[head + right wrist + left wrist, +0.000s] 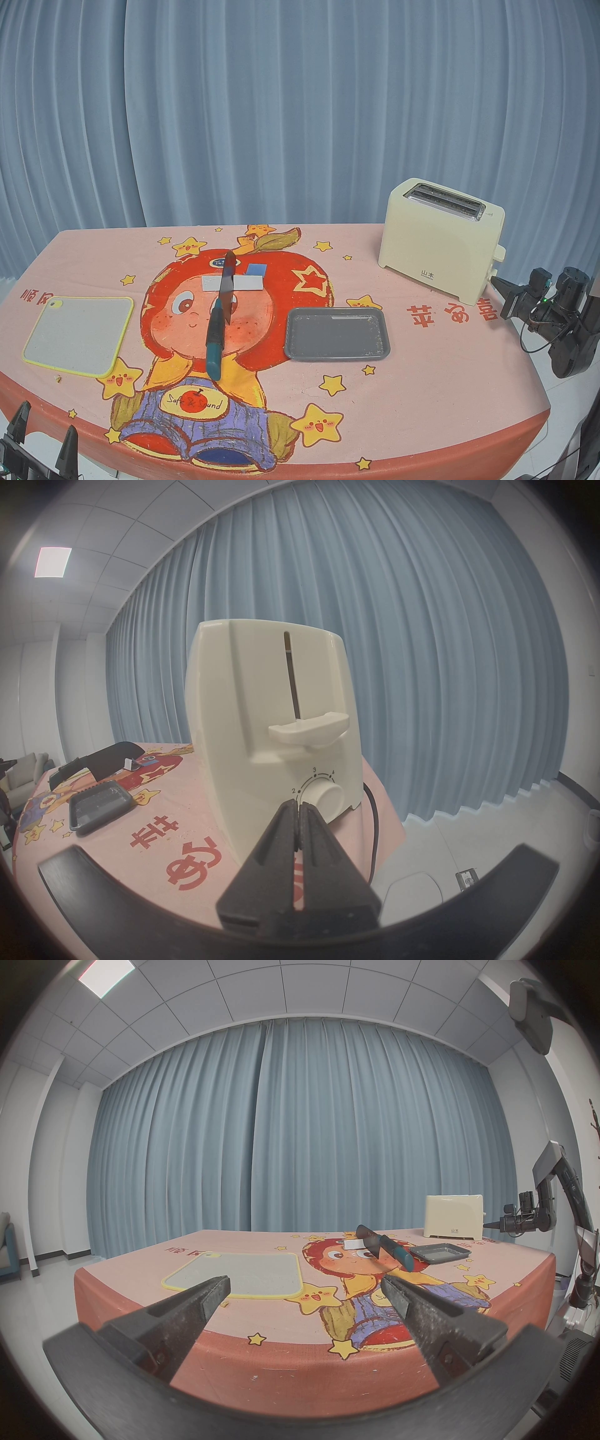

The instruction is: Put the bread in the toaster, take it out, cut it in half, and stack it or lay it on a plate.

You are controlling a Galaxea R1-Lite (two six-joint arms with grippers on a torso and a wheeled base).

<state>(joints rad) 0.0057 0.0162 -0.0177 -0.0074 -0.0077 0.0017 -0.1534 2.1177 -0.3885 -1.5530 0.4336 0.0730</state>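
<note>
**A:** Where's the toaster (440, 247)?

**B:** At 2 o'clock on the table (437, 375), upright, with its slots facing up. Whether bread sits inside, I can't tell.

**A:** And the right gripper (497, 284)?

**B:** Off the table's edge at 3 o'clock, pointing at the toaster's control end. Its fingers are pressed together and hold nothing. In the right wrist view the tip (299, 808) is just beside the dial (324, 797) and below the lever (308, 727). I can't tell whether it touches the dial.

**A:** How is the lever?

**B:** It juts out from its slot, with most of the slot showing above it.

**A:** The left gripper (47, 420)?

**B:** Low at 7 o'clock, off the table's near edge. Its fingers (187, 1310) are spread wide with nothing between them, and they point across the table.

**A:** The cutting things?

**B:** The board (80, 334) lies flat at 8 o'clock, well apart from the rest. The knife (219, 315) is at the centre with its teal handle toward 6 and its dark blade toward 12. The blade crosses a white strip (247, 283).

**A:** The tray (337, 334)?

**B:** It's grey and flat, near the knife at its 3 o'clock. It lies between the knife and the toaster, touching neither.
</note>
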